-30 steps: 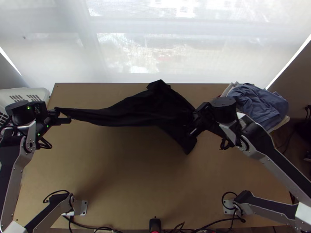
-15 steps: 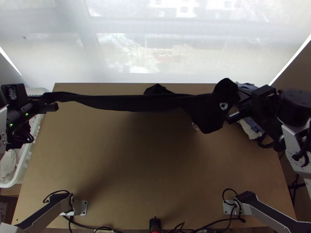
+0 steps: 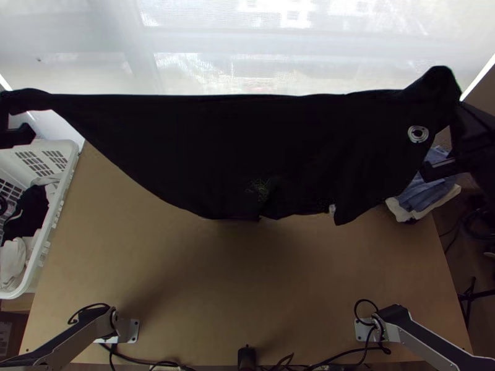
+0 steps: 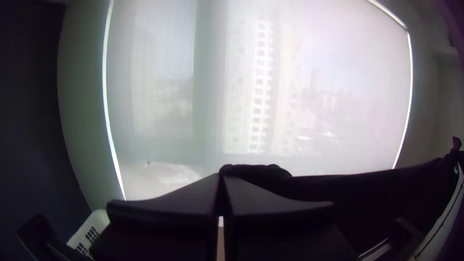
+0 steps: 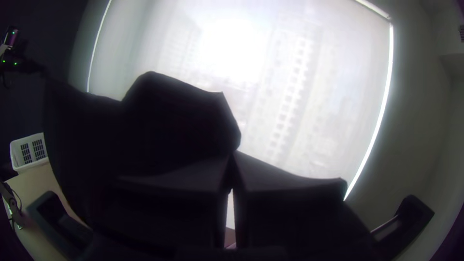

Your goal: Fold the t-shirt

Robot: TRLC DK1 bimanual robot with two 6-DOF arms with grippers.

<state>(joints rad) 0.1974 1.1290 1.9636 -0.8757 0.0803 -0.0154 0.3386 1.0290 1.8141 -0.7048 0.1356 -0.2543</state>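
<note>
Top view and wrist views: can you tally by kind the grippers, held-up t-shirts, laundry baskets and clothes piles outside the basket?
Left gripper and right gripper: 2
Black t-shirt: 1
White basket: 1
Clothes pile: 1
Total: 5

I can't read any text, label, number or sign from here. On the black t-shirt [image 3: 216,142] I make out a round pale mark [image 3: 418,133], right in the top view, and a faint speckled patch [image 3: 260,187] near the centre, neither legible to me.
</note>
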